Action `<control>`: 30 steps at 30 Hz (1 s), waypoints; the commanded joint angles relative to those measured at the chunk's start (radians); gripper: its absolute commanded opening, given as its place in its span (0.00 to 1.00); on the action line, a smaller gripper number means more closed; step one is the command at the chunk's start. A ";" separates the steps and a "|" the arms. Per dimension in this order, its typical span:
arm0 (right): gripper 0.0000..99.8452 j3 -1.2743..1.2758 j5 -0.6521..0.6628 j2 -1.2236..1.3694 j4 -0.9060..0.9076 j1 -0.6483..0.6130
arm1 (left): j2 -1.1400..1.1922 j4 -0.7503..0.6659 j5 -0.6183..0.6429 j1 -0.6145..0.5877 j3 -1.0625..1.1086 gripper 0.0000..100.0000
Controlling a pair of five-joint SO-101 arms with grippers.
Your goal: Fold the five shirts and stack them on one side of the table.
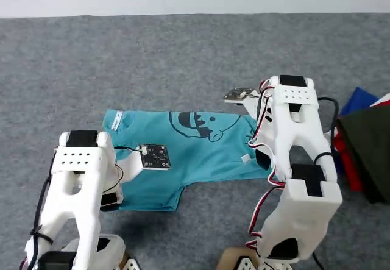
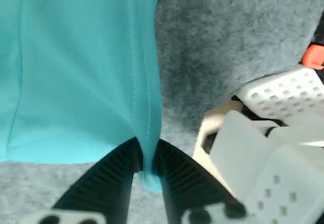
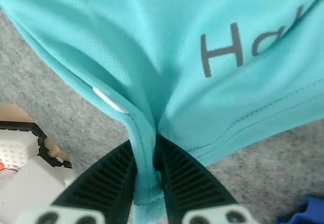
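A teal shirt (image 1: 183,151) with a dark print lies spread on the grey felt table (image 1: 152,56), between the two arms. My left gripper (image 2: 146,171) is shut on the teal shirt's (image 2: 76,67) hem edge at the shirt's near left corner. My right gripper (image 3: 147,176) is shut on a pinched fold of the teal shirt (image 3: 177,57) near its right edge, by the grey lettering. In the high view the left arm (image 1: 82,178) stands over the shirt's left part and the right arm (image 1: 295,136) over its right end.
A pile of other shirts (image 1: 365,139), dark green, red and blue, lies at the table's right edge. The far half of the felt is bare. The arm bases (image 1: 268,248) stand at the near edge.
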 commanded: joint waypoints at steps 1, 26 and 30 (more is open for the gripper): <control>0.07 -0.008 0.006 -0.068 0.018 -0.004 | -0.028 0.026 0.012 -0.005 -0.001 0.06; 0.26 -0.272 0.006 -0.191 0.120 -0.038 | -0.026 -0.097 0.097 -0.137 -0.423 0.12; 0.29 -0.264 0.006 -0.225 0.120 -0.021 | -0.026 -0.115 0.097 -0.133 -0.397 0.12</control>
